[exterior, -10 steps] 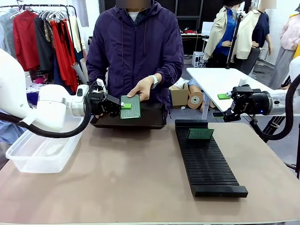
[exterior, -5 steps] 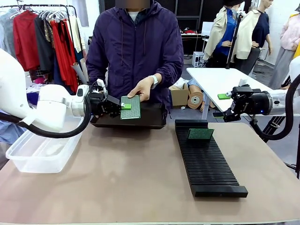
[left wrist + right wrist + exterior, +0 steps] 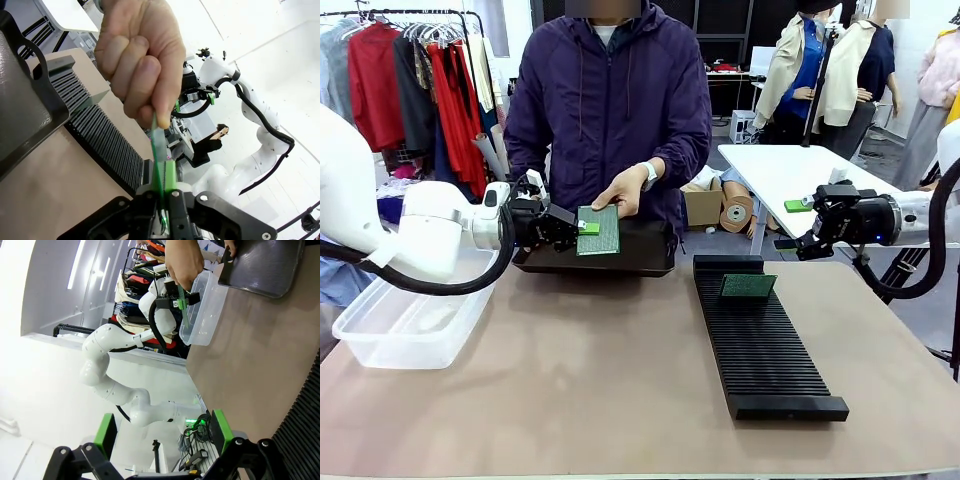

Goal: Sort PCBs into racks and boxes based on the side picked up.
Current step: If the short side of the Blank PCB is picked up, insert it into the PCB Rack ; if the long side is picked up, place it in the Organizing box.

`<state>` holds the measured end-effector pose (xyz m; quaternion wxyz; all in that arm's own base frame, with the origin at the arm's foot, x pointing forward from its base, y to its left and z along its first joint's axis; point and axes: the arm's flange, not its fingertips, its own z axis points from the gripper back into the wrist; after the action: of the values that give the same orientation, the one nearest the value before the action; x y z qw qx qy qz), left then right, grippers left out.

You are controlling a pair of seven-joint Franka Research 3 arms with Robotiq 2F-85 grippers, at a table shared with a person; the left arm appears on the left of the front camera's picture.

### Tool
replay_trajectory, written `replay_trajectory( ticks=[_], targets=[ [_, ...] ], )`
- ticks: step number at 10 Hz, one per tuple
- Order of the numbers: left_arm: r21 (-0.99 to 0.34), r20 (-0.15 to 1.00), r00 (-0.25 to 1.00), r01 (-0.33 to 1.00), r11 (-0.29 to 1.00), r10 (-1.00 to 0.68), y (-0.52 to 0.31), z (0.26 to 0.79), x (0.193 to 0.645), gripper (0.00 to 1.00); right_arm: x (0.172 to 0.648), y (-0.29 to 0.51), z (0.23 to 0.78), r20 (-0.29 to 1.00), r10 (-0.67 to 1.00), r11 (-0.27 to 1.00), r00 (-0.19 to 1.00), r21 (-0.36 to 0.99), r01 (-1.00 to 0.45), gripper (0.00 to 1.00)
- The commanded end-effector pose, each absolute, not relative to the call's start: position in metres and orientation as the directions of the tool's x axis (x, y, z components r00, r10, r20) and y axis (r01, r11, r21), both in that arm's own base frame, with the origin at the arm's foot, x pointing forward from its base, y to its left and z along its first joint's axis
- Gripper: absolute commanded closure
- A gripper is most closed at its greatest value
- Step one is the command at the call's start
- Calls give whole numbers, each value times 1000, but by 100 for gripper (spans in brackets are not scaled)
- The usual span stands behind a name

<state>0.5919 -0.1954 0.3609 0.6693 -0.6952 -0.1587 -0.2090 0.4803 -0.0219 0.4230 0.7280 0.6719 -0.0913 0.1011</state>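
Observation:
My left gripper (image 3: 586, 228) is shut on the near edge of a green PCB (image 3: 601, 230), held over the black tray (image 3: 620, 262). The person's hand (image 3: 621, 189) still pinches that board's far edge. In the left wrist view the PCB (image 3: 158, 145) shows edge-on, rising from my shut gripper (image 3: 163, 197) into the person's hand (image 3: 140, 55). Another PCB (image 3: 748, 286) stands upright in a far slot of the black rack (image 3: 765, 350). The clear box (image 3: 405, 325) sits at the left. My right gripper (image 3: 798, 226) hangs open and holds nothing, above the table right of the rack.
The person stands at the far side behind the tray. A white table (image 3: 790, 170) and cardboard boxes (image 3: 705, 205) lie beyond the right corner. The right wrist view shows the box (image 3: 202, 310), the tray (image 3: 265, 265) and the rack's edge (image 3: 305, 410) past my open right gripper (image 3: 162, 430).

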Motion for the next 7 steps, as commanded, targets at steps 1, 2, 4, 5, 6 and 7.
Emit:
replay_trajectory(
  ticks=[1,2,4,5,6,7],
  targets=[
    [-862,506,861,503,-61,-51,-196,364,592,100,480,-21,425,278,26,81,960,957,-280,0],
    [-862,506,861,503,-61,-51,-196,364,592,100,480,-21,425,278,26,81,960,957,-280,0],
    [-862,506,861,503,-61,-51,-196,364,592,100,480,-21,425,278,26,81,960,957,-280,0],
    [-862,506,861,503,-61,-51,-196,364,592,100,480,-21,425,278,26,81,960,957,-280,0],
    [-862,506,861,503,-61,-51,-196,364,592,100,480,-21,425,278,26,81,960,957,-280,0],
    [-862,506,861,503,-61,-51,-196,364,592,100,480,-21,425,278,26,81,960,957,-280,0]
  ],
)
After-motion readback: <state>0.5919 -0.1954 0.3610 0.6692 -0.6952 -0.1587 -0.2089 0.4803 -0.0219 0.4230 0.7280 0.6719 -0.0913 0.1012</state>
